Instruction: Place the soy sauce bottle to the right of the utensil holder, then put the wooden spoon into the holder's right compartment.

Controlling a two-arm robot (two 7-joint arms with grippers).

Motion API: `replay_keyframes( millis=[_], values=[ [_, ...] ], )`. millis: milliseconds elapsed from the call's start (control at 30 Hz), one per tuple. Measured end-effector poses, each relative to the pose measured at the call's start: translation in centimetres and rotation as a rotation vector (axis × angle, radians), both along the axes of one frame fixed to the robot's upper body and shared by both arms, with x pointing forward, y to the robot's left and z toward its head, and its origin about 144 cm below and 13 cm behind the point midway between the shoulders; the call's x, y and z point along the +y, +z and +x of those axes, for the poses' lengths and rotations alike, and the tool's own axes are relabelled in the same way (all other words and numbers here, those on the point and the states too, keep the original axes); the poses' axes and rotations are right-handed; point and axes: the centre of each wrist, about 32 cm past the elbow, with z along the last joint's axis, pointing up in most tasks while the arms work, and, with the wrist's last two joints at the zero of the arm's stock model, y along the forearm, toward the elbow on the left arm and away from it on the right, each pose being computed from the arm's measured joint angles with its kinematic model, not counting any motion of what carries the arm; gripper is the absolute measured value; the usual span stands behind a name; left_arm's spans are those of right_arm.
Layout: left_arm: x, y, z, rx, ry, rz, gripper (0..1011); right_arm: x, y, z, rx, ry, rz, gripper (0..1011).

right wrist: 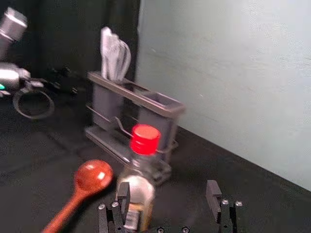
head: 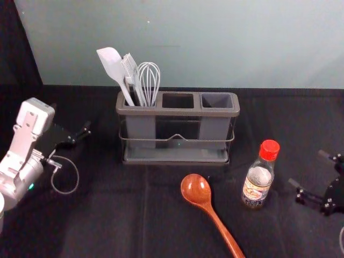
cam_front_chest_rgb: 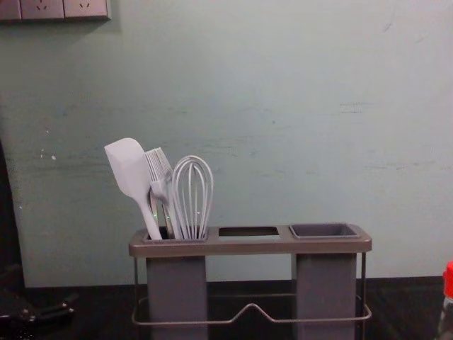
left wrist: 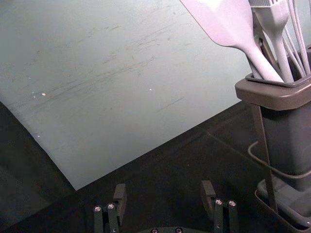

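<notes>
On my far left, my left gripper point(head: 80, 135) hangs over the table point(head: 110, 215), beside the utensil holder point(head: 176, 159) and apart from it. Its fingers point(left wrist: 120, 200) are spread wide, with nothing between them. A thin cable point(head: 77, 174) loops at that wrist.

Next comes the holder, toward the back near the wall point(head: 204, 43). Its left compartment point(cam_front_chest_rgb: 177, 290) carries a pale spatula point(head: 111, 63), a brush point(head: 129, 67) and a whisk point(head: 149, 78). The right compartment point(cam_front_chest_rgb: 325, 283) is open at the top.

In front of the holder lies the wooden spoon point(head: 196, 189) — bowl toward the holder, handle slanting to my right and toward me.

Right of the spoon, the soy sauce bottle point(head: 258, 180) stands upright under its red cap, in front of the holder's right end and off to the right.

Last, my right gripper point(head: 310, 170) is moving just right of the bottle, fingers point(right wrist: 214, 199) wide and holding nothing — though in my right wrist view one overlaps the bottle, so I can't fairly judge the gap.
</notes>
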Motion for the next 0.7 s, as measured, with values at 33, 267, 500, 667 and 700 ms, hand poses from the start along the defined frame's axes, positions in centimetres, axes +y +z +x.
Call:
replay_keyframes(
  millis=[33,267,500,667,700],
  values=[
    [0.0,0.0,0.0,0.0,0.0,0.0,1005,0.1,0.0,0.0,0.0,0.011,0.009,1004],
    [0.0,0.0,0.0,0.0,0.0,0.0,1005,1.3,-0.4,1.1,0.006,0.065,0.073,1004],
    [0.0,0.0,0.0,0.0,0.0,0.0,1005,2.6,-1.0,2.7,0.013,0.054,0.126,1004],
    [0.0,0.0,0.0,0.0,0.0,0.0,1005,3.5,-1.3,3.9,0.024,0.052,0.161,1004],
    [0.0,0.0,0.0,0.0,0.0,0.0,1005,3.7,-1.4,4.2,0.03,0.053,0.167,1004]
  ],
)
